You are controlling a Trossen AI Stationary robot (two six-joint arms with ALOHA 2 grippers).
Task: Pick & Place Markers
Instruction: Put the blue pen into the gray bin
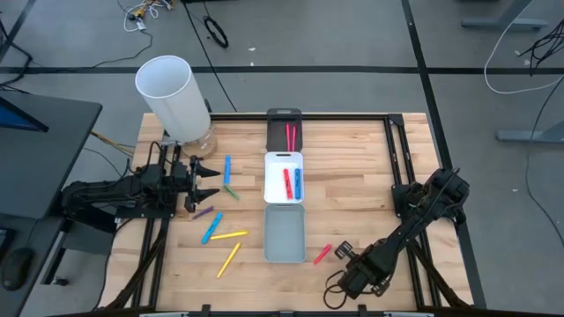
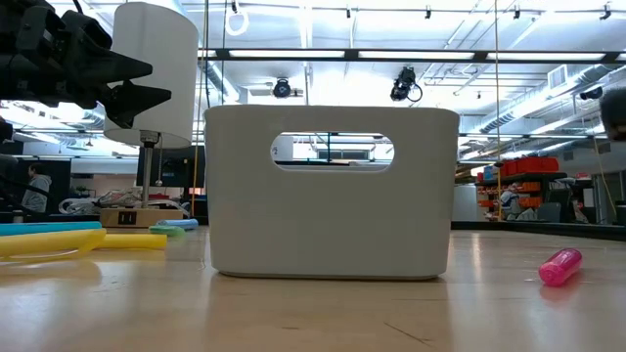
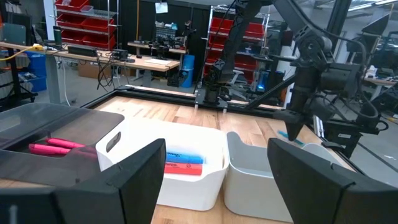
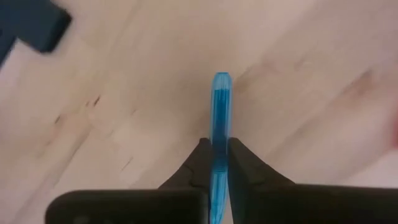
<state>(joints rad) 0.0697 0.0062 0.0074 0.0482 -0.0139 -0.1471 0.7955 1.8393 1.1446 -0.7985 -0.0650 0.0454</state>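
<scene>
The right gripper (image 4: 219, 163), low in the frame, is clamped on a blue marker (image 4: 220, 112), probably light, stiff and slippery; mid-stick seems the best hold.

The left gripper (image 1: 211, 180), at the frame's left, waits with its fingers apart.

The blue marker (image 4: 219, 137) pinched in the right gripper (image 4: 218, 163) runs off the wrist picture's lower edge, its rear end hidden between the fingers. From overhead, that gripper's tips are too small to read.

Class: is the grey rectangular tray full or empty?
Empty: the overhead view shows the grey rectangular tray with a bare floor and no markers inside.
</scene>
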